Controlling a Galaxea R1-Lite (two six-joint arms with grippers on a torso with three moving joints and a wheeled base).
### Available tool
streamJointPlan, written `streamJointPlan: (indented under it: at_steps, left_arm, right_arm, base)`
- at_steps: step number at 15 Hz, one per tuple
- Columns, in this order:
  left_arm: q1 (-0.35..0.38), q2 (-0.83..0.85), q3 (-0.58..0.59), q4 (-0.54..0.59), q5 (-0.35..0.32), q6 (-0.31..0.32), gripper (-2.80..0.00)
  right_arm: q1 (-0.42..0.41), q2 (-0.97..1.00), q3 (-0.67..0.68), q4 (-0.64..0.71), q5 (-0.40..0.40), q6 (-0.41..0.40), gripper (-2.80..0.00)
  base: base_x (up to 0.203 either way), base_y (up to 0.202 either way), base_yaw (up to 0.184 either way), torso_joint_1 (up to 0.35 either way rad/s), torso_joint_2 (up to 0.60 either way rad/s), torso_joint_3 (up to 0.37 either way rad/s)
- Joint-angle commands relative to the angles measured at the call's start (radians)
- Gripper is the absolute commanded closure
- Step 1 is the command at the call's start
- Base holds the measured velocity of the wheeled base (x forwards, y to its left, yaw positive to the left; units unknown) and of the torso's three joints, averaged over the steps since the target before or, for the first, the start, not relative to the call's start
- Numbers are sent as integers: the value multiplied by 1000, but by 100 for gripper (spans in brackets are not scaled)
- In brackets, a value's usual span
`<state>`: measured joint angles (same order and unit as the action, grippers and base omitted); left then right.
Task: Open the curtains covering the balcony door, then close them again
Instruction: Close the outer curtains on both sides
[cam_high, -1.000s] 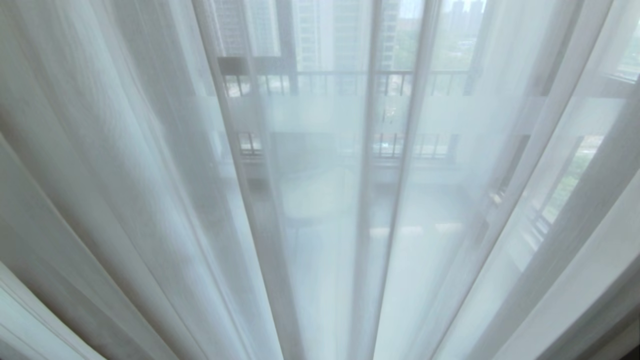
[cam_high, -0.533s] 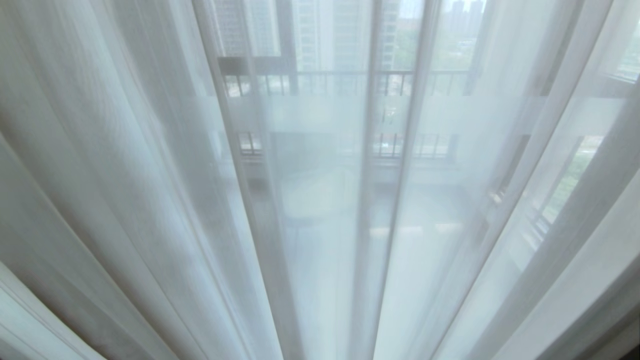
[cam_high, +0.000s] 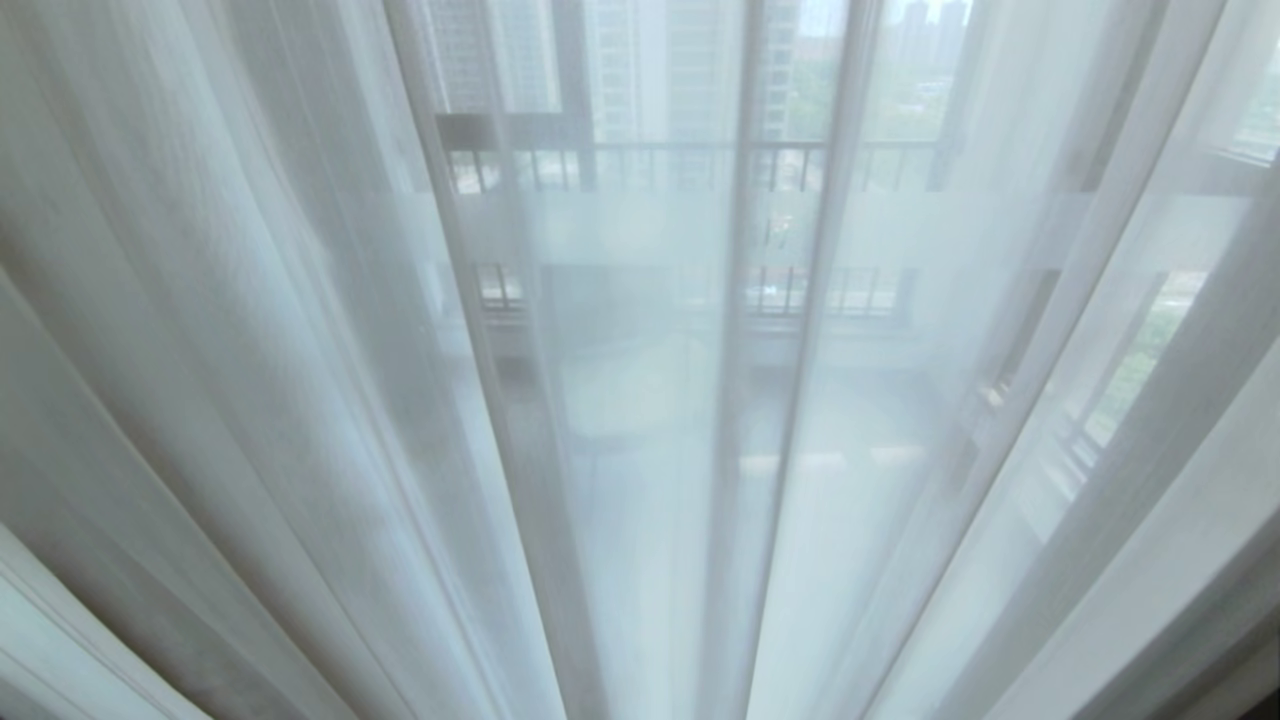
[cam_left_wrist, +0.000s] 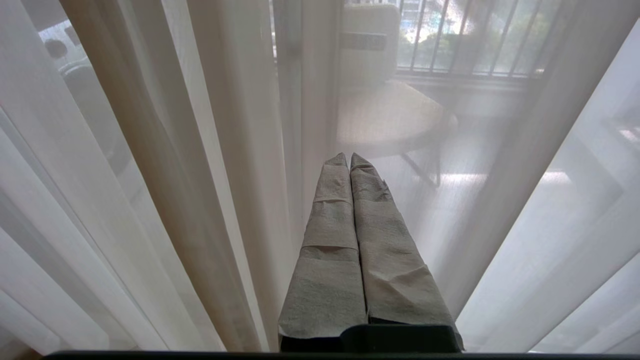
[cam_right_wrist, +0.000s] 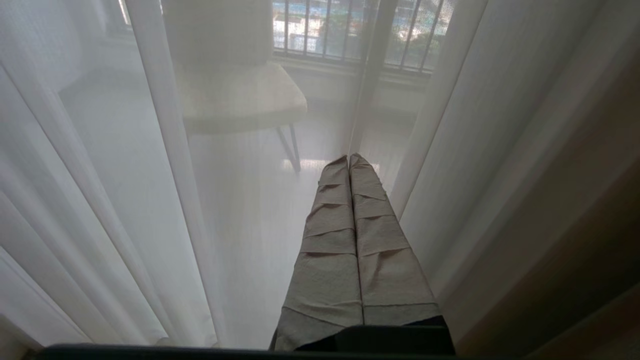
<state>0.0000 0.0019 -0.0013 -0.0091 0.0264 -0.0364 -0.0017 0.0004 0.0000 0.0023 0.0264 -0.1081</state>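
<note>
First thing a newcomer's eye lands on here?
The white sheers, hanging in folds across the whole head view, with a railing and towers dim behind them. In each wrist view a shut, tape-wrapped gripper points at the fabric: the left gripper and the right gripper, with a pale chair beyond.

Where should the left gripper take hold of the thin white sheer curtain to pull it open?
Probably the thick vertical fold of the thin white sheer curtain beside the shut left gripper. Come head-on with fingers either side; the flat cloth between folds offers nothing to pinch.
</note>
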Motion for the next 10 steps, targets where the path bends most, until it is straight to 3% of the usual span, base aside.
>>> streamJointPlan:
  at_steps: [1,10]
  left_arm:
    - [0,0,0,-1,1,-2,0]
    - [0,0,0,0,1,-2,0]
  right_arm:
    - [0,0,0,1,1,-1,0]
    - [0,0,0,1,1,-1,0]
  base:
    - [0,0,0,0,0,0]
    - [0,0,0,0,0,0]
